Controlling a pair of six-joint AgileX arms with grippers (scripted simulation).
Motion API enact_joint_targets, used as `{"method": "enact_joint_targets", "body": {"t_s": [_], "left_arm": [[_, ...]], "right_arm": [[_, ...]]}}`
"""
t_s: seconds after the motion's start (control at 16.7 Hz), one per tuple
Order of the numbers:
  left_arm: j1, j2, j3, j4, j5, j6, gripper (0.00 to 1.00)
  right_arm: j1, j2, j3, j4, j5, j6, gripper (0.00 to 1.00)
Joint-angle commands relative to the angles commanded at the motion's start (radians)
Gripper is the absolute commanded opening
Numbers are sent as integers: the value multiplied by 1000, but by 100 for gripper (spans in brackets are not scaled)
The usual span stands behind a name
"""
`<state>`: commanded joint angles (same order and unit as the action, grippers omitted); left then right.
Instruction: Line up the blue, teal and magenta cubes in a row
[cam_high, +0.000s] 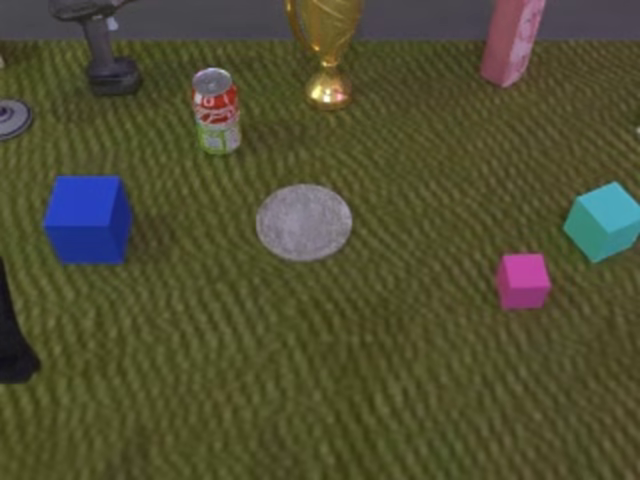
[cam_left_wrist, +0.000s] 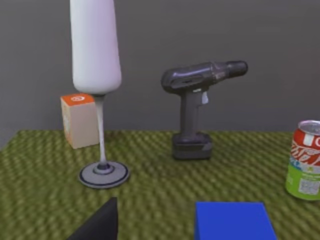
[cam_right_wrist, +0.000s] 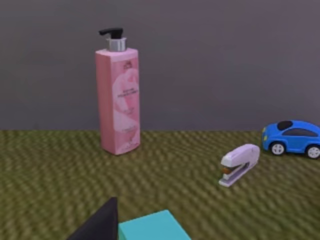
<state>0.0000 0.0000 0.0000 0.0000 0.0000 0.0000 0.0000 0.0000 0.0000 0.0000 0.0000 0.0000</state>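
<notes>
Left claw (cam_left_wrist: 97, 225) sits at the desk's (cam_high: 330, 390) left edge, near the blue cube (cam_high: 88, 218); only one dark fingertip shows in its wrist view, so its opening can't be told. Blue cube rests at far left, apart from the rest. Behind it: drill (cam_left_wrist: 197, 107), soda can (cam_high: 216, 110). Mid-desk lies a grey disc (cam_high: 304, 222), w/ a gold trophy (cam_high: 326, 45) beyond. Magenta cube (cam_high: 523, 280) sits right of centre; teal cube (cam_high: 603, 221) near it, by the right edge (pink pump bottle (cam_right_wrist: 118, 100) behind). Right claw (cam_right_wrist: 100, 222) hangs just beside the teal cube, opening likewise can't be told.
</notes>
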Motion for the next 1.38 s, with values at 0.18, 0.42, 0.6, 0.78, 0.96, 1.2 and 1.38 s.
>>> {"method": "enact_joint_targets", "body": {"t_s": [0.18,0.42,0.6,0.78,0.96,1.2,1.38], "left_arm": [[0,0,0,0,0,0,100],[0,0,0,0,0,0,100],[0,0,0,0,0,0,100],[0,0,0,0,0,0,100],[0,0,0,0,0,0,100],[0,0,0,0,0,0,100],[0,0,0,0,0,0,100]], "right_arm": [[2,10,10,-6,0,2,100],[31,157,148,-96,3,31,100],[71,376,328,-221,3,66,100],[122,669,543,-384,1,109,100],[176,995,772,-566,0,156,100],[245,1419,1068,-797,-2,217,100],[289,1686,1269,-939,-1,256,100]]}}
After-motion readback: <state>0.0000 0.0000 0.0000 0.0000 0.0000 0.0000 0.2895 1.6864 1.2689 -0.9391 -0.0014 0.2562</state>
